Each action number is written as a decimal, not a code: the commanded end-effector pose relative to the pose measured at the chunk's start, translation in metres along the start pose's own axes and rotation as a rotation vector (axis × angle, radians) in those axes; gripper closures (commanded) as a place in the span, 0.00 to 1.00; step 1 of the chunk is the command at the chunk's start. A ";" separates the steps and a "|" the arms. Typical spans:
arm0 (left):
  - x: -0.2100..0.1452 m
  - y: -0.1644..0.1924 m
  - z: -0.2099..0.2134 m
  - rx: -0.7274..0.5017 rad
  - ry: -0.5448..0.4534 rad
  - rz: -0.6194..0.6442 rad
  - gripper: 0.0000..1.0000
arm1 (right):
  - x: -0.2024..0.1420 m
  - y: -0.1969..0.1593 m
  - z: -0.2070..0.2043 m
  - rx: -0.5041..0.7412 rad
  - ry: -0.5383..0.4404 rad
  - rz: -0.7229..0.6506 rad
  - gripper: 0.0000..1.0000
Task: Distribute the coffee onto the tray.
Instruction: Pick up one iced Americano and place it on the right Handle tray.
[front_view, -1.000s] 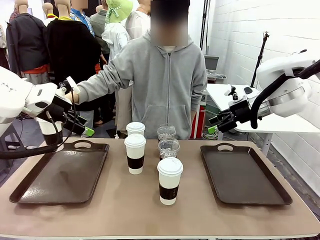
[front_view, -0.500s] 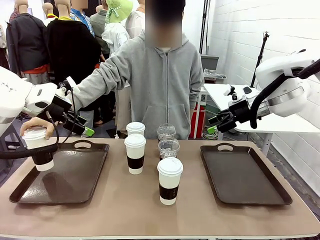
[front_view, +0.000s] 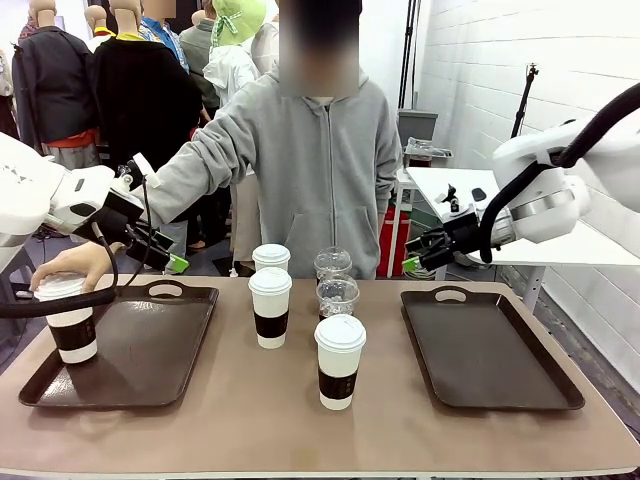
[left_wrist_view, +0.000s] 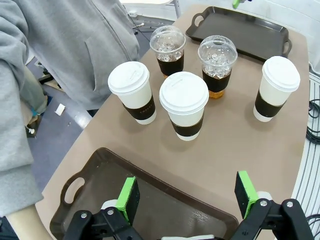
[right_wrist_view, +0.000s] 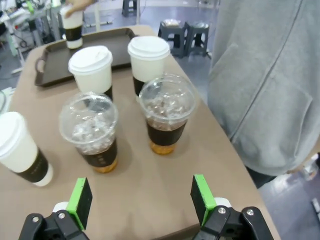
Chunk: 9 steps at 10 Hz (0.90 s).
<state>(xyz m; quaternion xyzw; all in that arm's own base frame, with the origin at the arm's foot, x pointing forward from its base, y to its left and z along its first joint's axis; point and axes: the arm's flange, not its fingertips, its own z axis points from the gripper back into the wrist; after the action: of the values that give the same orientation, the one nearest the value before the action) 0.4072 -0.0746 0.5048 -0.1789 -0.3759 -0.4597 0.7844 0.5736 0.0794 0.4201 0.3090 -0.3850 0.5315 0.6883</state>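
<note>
One white sleeved cup (front_view: 72, 322) stands on the left tray (front_view: 140, 352), in its near left part, and the person's hand (front_view: 70, 266) lies over its lid. The other three sleeved cups stand on the bare desk (front_view: 250, 420) between the two trays. The back cup (front_view: 271, 258) is at the far side, the middle cup (front_view: 270, 310) is just in front of it, and the front cup (front_view: 340, 362) is nearer the robot and a little to the right.

Just right of the back and middle cups stand two clear domed cups of dark liquid with ice, the far clear cup (front_view: 333, 264) and the near clear cup (front_view: 338, 297). They are close together, one behind the other. The right tray (front_view: 490, 350) lies flat on the right side of the desk.

The left claw (left_wrist_view: 187, 197) hangs in the air over the far end of the left tray, near its handle. Its jaws are spread wide and nothing is between the green pads (left_wrist_view: 129, 199).

The right claw (right_wrist_view: 141, 200) hangs above the far edge of the desk, between the clear cups and the right tray. It faces the clear cups, its jaws are also spread wide, and it grips nothing.

The person, in a grey hooded top (front_view: 320, 170), stands at the far side with one arm stretched toward the left tray.
</note>
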 end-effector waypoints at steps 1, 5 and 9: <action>-0.002 0.004 -0.002 -0.013 -0.025 -0.019 0.00 | -0.002 -0.027 -0.010 0.027 -0.080 0.059 0.00; -0.002 0.004 -0.002 -0.013 -0.025 -0.019 0.00 | -0.025 -0.058 -0.028 0.158 -0.122 0.109 0.00; -0.002 0.004 -0.002 -0.013 -0.025 -0.019 0.00 | -0.033 -0.058 -0.033 0.167 -0.130 0.076 0.00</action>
<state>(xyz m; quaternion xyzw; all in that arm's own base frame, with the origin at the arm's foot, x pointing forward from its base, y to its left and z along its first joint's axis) 0.4074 -0.0746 0.5054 -0.1790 -0.3760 -0.4594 0.7846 0.6366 0.0750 0.3692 0.3867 -0.3934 0.5635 0.6150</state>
